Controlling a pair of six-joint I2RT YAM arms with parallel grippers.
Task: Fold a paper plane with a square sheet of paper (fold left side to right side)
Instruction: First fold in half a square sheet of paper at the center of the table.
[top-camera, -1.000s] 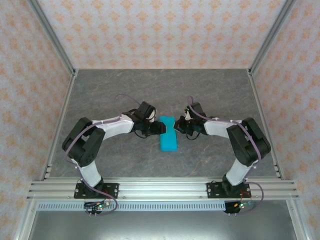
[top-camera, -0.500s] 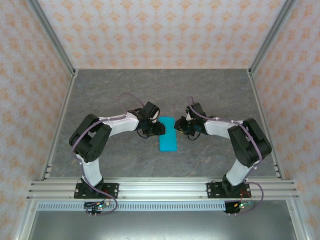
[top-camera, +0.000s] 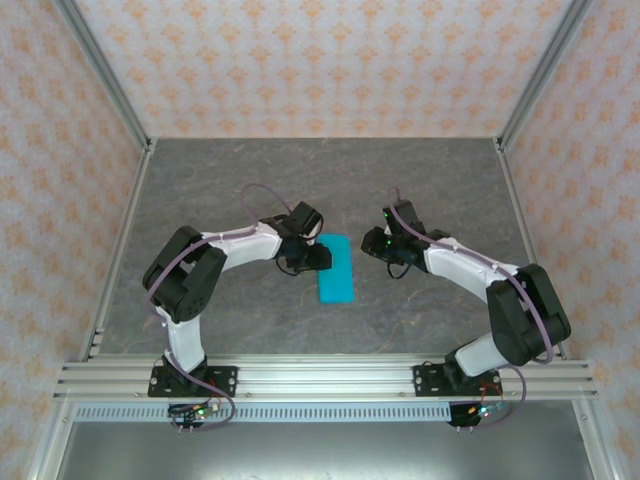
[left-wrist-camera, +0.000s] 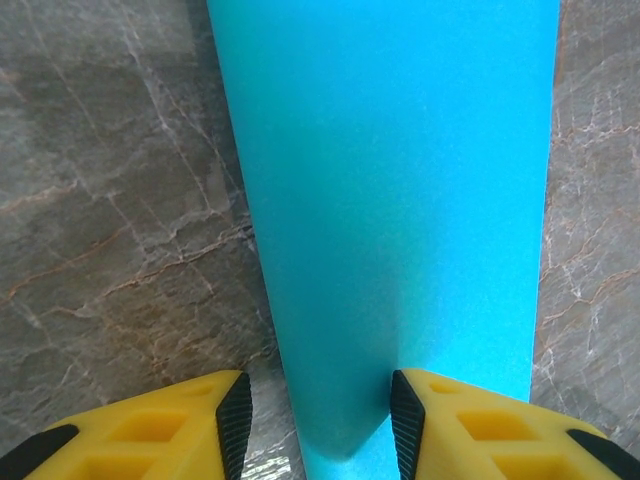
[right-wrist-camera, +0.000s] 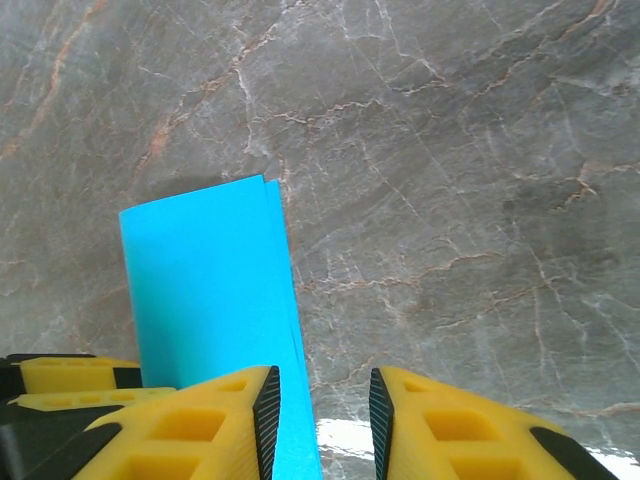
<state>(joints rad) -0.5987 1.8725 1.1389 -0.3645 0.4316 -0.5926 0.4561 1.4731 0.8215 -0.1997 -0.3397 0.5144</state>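
The square sheet of paper (top-camera: 336, 268), bright cyan, lies flat on the table, folded into a narrow upright rectangle. My left gripper (top-camera: 322, 256) is low at its upper left edge. In the left wrist view its jaws (left-wrist-camera: 320, 420) stand apart, the paper (left-wrist-camera: 400, 180) running between them and under the right finger. My right gripper (top-camera: 378, 247) hovers a short way right of the sheet, open with nothing between its jaws (right-wrist-camera: 325, 410). The double edge of the paper (right-wrist-camera: 210, 280) passes beside the gripper's left finger. A paper plane is out of view.
The grey marble-patterned table (top-camera: 220, 190) is fenced by metal posts and patterned walls. A rail (top-camera: 320, 378) carrying both arm bases runs along the near edge. The left gripper's yellow fingers (right-wrist-camera: 60, 375) sit at the bottom left of the right wrist view.
My right gripper has opened and drawn back to the right, off the paper's right edge. The left gripper narrowed slightly and stayed at the left edge. The paper has not shifted.
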